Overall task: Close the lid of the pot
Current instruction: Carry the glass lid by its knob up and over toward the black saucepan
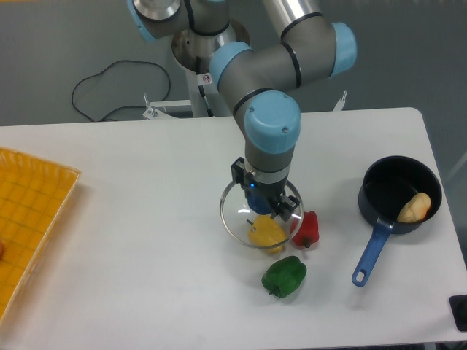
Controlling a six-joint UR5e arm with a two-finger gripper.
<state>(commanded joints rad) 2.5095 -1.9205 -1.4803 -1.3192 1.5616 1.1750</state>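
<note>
the step in hand is judged to be the pick-up of the pot lid (244, 222), which is seen as a clear glass disc with a thin metal rim near the middle of the tabletop (146, 219), somewhat toward the front edge. the pincer (261, 206) is placed straight over the lid's centre, where a bit of blue, taken to be the knob, is glimpsed between the fingers; the fingers appear to be clenched on that knob, though the contact itself is partly hidden by the wrist, and the lid is held up off the tabletop. the pot (398, 191) is found well apart, near the right edge of the tabletop, open, with its long blue handle pointed toward the front edge and a pale yellowish piece of food (414, 208) lying inside against the right wall. the next move is judged to call for the lid to be kept level, carried toward the right edge, centred over the pot's rim and lowered flat so that the rim is seated all round; care would be needed that the food inside does not stand above the rim. counted: one pot, one lid, one pincer, one piece of food in the pot, and three peppers near the lid, namely one yellow pepper (266, 233) seen through or just beside the glass, one red pepper (307, 229) just beside the lid's right edge, and one green pepper (284, 276) nearer the front edge. one yellow tray (36, 211) is seen at the left edge.
</note>
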